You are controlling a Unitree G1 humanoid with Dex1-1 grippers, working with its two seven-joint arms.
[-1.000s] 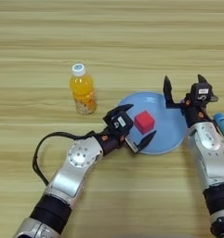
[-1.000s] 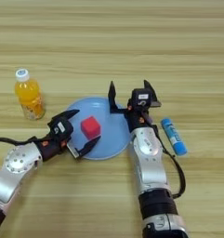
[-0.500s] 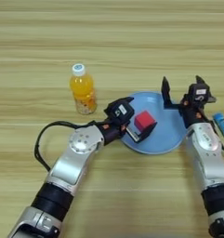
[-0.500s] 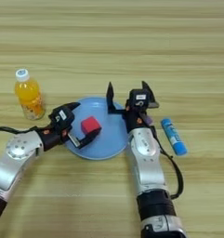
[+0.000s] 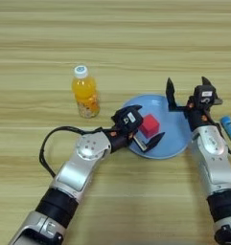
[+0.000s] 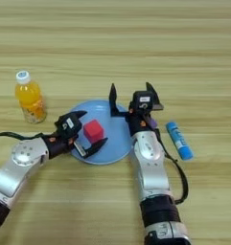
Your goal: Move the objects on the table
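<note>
While the red cube (image 5: 149, 125) is sitting on the blue plate (image 5: 177, 139), the left tool (image 5: 144, 128) is straddling it with fingers spread wide. The right tool (image 6: 130, 98) is hovering open over the plate's far rim, and the orange-juice bottle (image 5: 85, 92) is standing upright on the table (image 5: 112, 38).

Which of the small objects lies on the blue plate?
The red cube. It sits on the blue plate between the open left pincer fingers; the juice bottle and blue tube rest on the table.

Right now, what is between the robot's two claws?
The red cube sits on the blue plate, between the open left gripper and open right gripper; both views show it.
</note>
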